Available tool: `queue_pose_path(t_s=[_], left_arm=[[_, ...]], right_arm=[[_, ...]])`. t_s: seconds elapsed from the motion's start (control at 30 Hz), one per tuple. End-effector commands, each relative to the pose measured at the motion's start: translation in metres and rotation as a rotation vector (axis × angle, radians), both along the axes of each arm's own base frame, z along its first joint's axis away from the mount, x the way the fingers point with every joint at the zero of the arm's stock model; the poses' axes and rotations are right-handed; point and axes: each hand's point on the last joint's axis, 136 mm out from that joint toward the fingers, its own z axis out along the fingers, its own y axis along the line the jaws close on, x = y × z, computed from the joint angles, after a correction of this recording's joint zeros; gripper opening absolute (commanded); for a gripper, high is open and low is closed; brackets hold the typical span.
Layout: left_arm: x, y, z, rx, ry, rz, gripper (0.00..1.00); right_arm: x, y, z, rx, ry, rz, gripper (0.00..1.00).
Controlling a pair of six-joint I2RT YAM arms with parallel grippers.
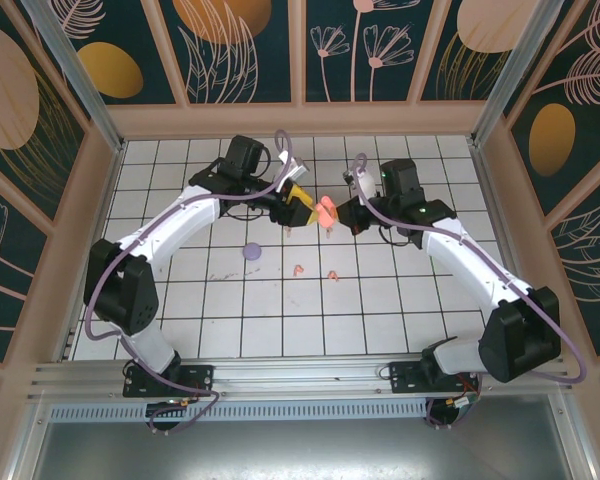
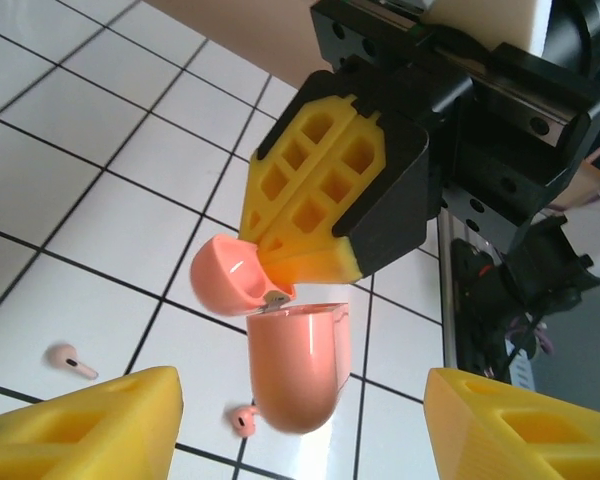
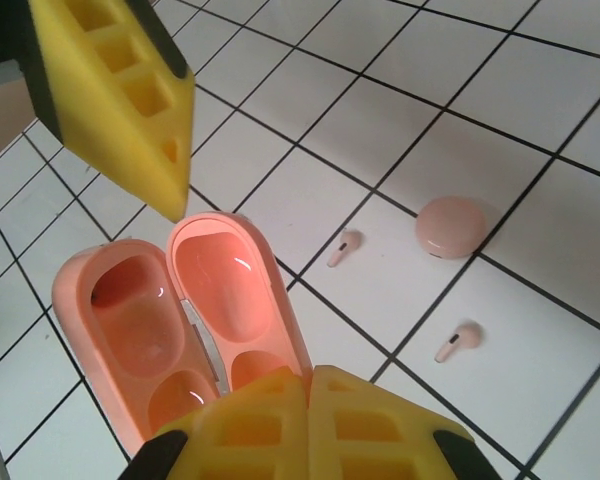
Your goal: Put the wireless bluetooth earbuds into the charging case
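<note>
The coral charging case (image 3: pixel 180 310) hangs open above the tiles, both hollows bare. My right gripper (image 3: pixel 310 375) is shut on the edge of one half. In the left wrist view the case's body (image 2: pixel 295 365) hangs below the right gripper (image 2: pixel 280 270), with the lid (image 2: pixel 230 280) swung out to the left. My left gripper (image 2: pixel 300 400) is open, and its fingers (image 2: pixel 80 430) stand either side of the body without touching it. Two pale pink earbuds (image 1: pixel 298 269) (image 1: pixel 332 274) lie on the tiles below, seen too from the right wrist (image 3: pixel 345 247) (image 3: pixel 457 342).
A small rounded closed case (image 1: pixel 251 252) lies on the tiles left of the earbuds. Wooden walls (image 1: pixel 300 118) ring the white tiled floor (image 1: pixel 380 310). The two grippers meet close together at the middle back (image 1: pixel 320 212).
</note>
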Motion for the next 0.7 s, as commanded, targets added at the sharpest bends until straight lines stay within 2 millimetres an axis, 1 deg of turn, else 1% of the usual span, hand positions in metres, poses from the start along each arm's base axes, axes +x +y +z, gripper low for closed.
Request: queue_pose_path(t_s=[0.0,0.23,0.4,0.67], left_arm=[[-0.011,0.004,-0.003,0.010,0.034,-0.070,0.64],[-0.017,0.002,-0.009,0.006,0.077,-0.120,0.62],[-0.019,0.001,-0.008,-0.010,0.088,-0.137,0.61],[-0.020,0.000,-0.006,-0.027,0.095,-0.151,0.60]], right_arm=[[-0.005,0.010,0.008,0.001,-0.020,0.060,0.00],[-0.010,0.018,0.015,0.014,-0.024,0.088,0.00],[-0.012,0.023,0.021,0.022,-0.030,0.099,0.00],[-0.013,0.027,0.019,0.022,-0.026,0.108,0.00]])
